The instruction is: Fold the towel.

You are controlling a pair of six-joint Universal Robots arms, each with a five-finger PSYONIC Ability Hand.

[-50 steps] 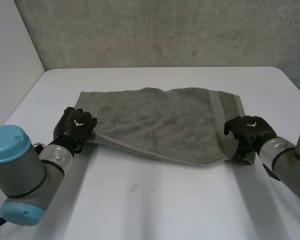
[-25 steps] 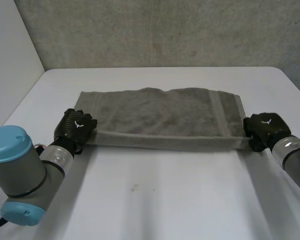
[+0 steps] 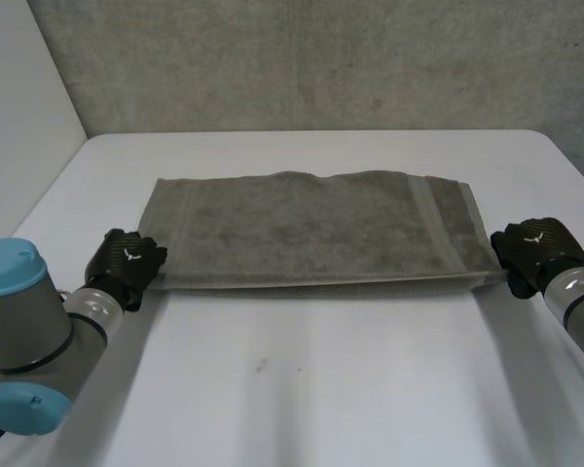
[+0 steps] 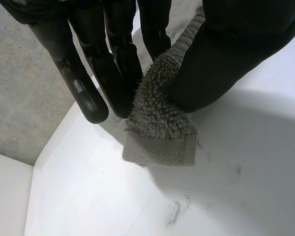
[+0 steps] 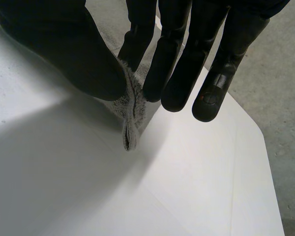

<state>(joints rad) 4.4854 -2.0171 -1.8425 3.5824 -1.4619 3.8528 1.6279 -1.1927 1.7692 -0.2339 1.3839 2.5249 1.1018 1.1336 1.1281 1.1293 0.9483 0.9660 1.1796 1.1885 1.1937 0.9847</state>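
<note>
On the left, clamped between the thumb and straight fingers of the black robotic left hand point(image 3: 127, 265): the near left corner of the grey terry-cloth towel point(image 3: 311, 229), thick and seemingly doubled in the left wrist view. Held just clear of the white table point(image 3: 321, 389), to judge by the shadow beneath.

Across the middle, spread lengthwise from one hand to the other, far part flat on the table, near edge drawn into a straight line. Probably gripped at both ends at once to keep the cloth taut and the layers lined up.

On the right, pinched the same way in the black robotic right hand point(image 3: 530, 251): the near right corner, poking out as a thin fold below the thumb. Looks ready for carrying the near edge over for a fold, or for laying it down square.
</note>
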